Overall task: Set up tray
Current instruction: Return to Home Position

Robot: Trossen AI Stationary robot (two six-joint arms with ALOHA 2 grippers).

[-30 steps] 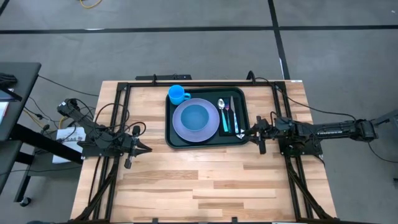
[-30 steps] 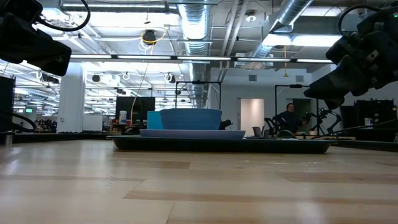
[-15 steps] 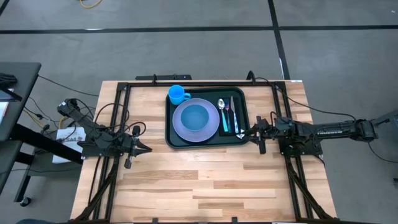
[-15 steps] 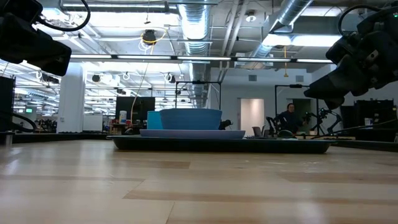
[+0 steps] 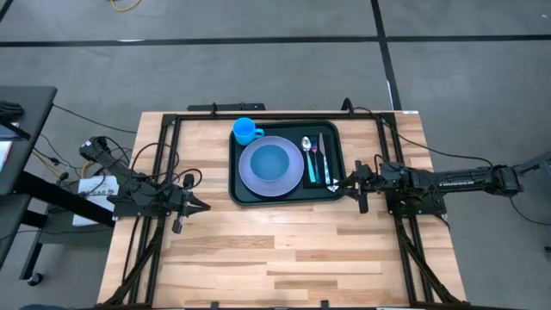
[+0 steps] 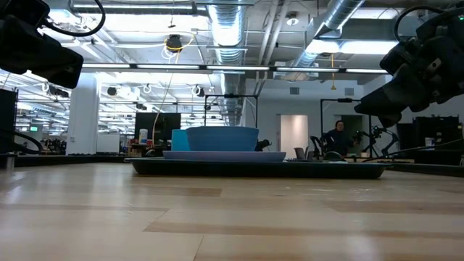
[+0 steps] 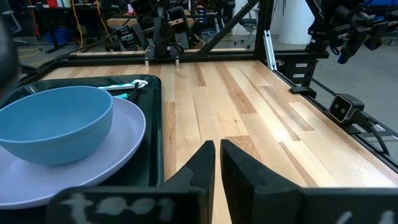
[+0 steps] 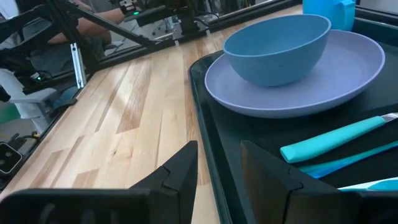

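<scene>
The dark green tray (image 5: 237,185) lies on the far middle of the wooden table. On it are a lavender plate (image 5: 254,181) bearing a blue bowl (image 5: 271,160), a blue cup (image 5: 246,131) at its far left corner, and a spoon (image 5: 308,153) and further cutlery (image 5: 323,155) on a black napkin (image 5: 315,182) at its right. My left gripper (image 5: 201,207) hovers shut off the tray's near left corner (image 7: 216,144). My right gripper (image 5: 348,182) hovers open by the tray's near right corner (image 8: 217,149), above its rim (image 8: 202,134), touching nothing.
Black frame rails (image 5: 168,164) run along the table's left, right and far sides. Bare wood (image 5: 275,250) fills the near half of the table. In the low view a person (image 6: 337,138) sits far off in the room behind.
</scene>
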